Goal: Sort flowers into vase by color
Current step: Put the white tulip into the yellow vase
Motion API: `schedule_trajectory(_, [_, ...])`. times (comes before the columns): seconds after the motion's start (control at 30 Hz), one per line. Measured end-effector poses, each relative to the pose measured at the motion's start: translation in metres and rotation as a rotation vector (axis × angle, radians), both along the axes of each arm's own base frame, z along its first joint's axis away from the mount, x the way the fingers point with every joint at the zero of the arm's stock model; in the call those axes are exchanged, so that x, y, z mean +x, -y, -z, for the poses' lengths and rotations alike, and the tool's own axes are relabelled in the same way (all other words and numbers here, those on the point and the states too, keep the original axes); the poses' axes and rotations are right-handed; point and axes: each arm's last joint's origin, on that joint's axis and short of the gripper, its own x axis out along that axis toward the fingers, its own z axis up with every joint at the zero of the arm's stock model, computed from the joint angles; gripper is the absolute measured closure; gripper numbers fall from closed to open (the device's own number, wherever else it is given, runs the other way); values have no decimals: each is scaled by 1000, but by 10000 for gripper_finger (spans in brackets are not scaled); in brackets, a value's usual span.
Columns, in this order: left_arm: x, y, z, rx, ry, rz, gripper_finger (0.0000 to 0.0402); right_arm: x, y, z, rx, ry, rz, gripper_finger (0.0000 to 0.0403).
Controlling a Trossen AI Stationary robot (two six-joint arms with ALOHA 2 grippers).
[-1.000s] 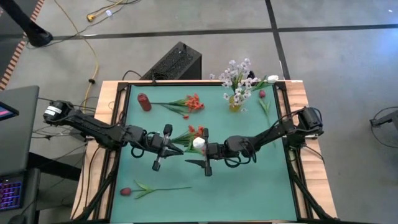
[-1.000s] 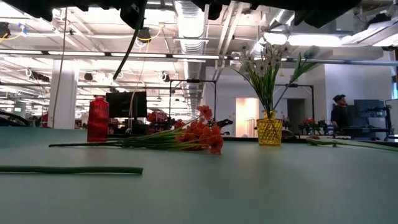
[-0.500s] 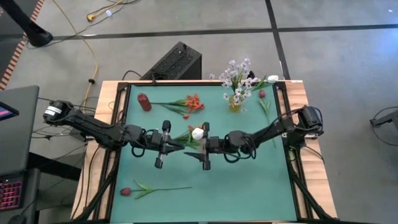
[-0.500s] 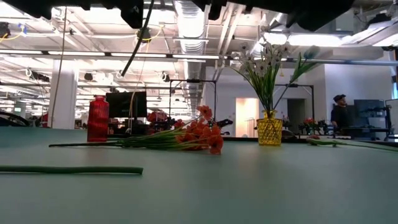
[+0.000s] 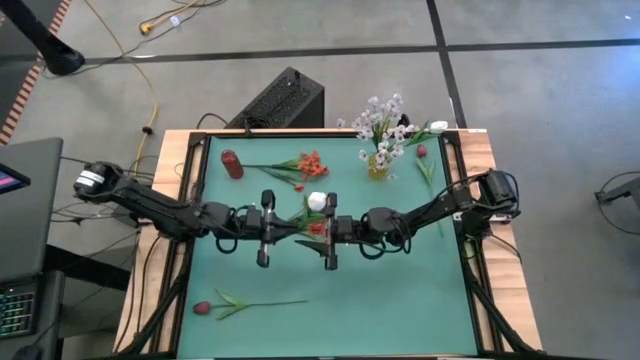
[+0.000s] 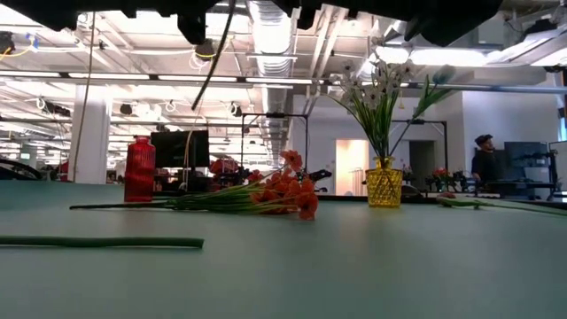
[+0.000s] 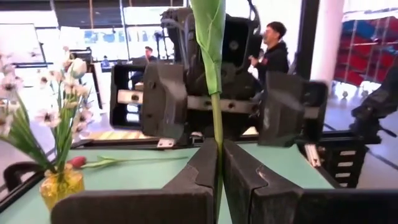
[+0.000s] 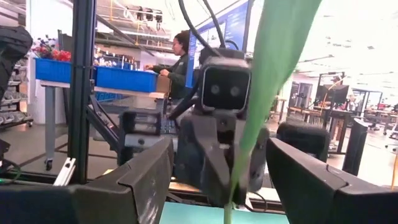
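A white-bud flower (image 5: 317,201) on a green stem is held above the table's middle. My left gripper (image 5: 291,237) is shut on its stem (image 7: 216,118). My right gripper (image 5: 306,240) faces it from the right, open, with its fingers on either side of the flower's green leaf (image 8: 273,62), touching nothing. An orange-red flower (image 5: 318,226) is held up off the mat between both grippers. The red vase (image 5: 232,163) stands far left. The yellow vase (image 5: 379,166) far right holds white sprays (image 5: 385,122). Another orange cluster (image 5: 312,165) lies beside the red vase. My left gripper pinches the green stem (image 7: 217,134) just below its leaf, between the two fingers (image 7: 202,168). The fingers come level from the table's left and lie across the stem. The flower stands roughly upright in the hold, lifted clear of the mat.
A dark red bud (image 5: 203,308) with its stem lies near the left near corner. Another red bud flower (image 5: 421,152) and a white bud (image 5: 438,126) lie by the right rail. In the low view the orange cluster (image 6: 288,193) and a stem (image 6: 97,241) lie on the mat.
Both grippers have shifted slightly toward the far edge over the table's middle. The white bud, first close beside the right gripper, has swung toward the far edge as the flower tipped upright.
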Motion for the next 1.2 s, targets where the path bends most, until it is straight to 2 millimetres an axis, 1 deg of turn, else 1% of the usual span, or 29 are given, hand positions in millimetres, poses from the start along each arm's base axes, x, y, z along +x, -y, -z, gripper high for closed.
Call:
schedule_trajectory(0.07, [2, 0, 3, 13, -7, -24, 401, 0, 0, 0, 1, 0, 2, 122])
schedule_trajectory(0.23, [2, -1, 0, 18, 20, -38, 401, 0, 0, 0, 1, -3, 4, 123])
schedule_trajectory(0.37, [2, 0, -1, 18, 32, -27, 401, 0, 2, 1, 9, -7, 38, 139])
schedule_trajectory(0.5, [2, 0, -1, 31, 35, -28, 401, 1, 4, 1, 14, -14, 63, 184])
schedule_trajectory(0.73, [2, -1, -1, 36, 32, -34, 401, 1, 4, 1, 8, -17, 64, 303])
schedule_trajectory(0.87, [2, -1, 0, 41, 16, -52, 401, 1, 4, 1, 5, -19, 67, 358])
schedule_trajectory(0.93, [2, -1, 1, 46, 8, -54, 401, 1, 4, 2, 4, -27, 68, 374])
schedule_trajectory(1.07, [2, -1, 3, 76, -13, -55, 398, 1, 4, 3, 0, -41, 68, 376])
schedule_trajectory(1.13, [2, 0, 4, 114, -24, -56, 385, 1, 4, 4, -1, -44, 68, 376])
schedule_trajectory(1.2, [2, 2, 5, 152, -41, -57, 361, 0, 3, 3, -5, -57, 64, 376])
